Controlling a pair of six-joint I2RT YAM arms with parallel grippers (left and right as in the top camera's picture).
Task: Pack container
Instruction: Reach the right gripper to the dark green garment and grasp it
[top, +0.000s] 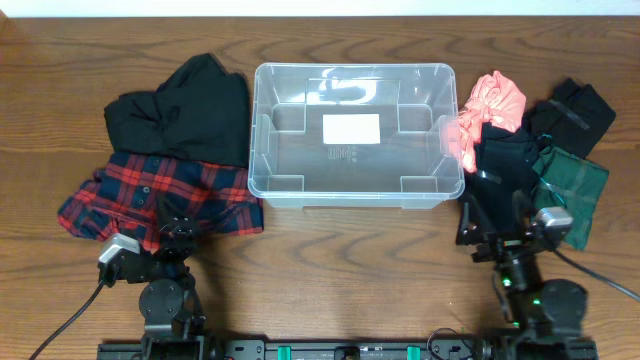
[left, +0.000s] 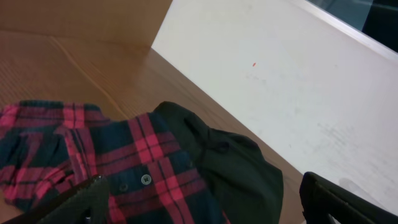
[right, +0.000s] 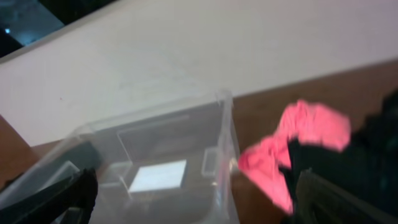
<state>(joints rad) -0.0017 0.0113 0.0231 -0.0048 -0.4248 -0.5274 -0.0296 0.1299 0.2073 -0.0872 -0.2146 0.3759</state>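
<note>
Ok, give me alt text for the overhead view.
An empty clear container sits in the middle, between a black garment and red plaid shirt on its left and a pink cloth, black clothes and a green cloth on its right.

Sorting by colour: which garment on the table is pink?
The crumpled coral-pink cloth by the clear plastic container's right rim; others are black, dark green or red plaid.
</note>
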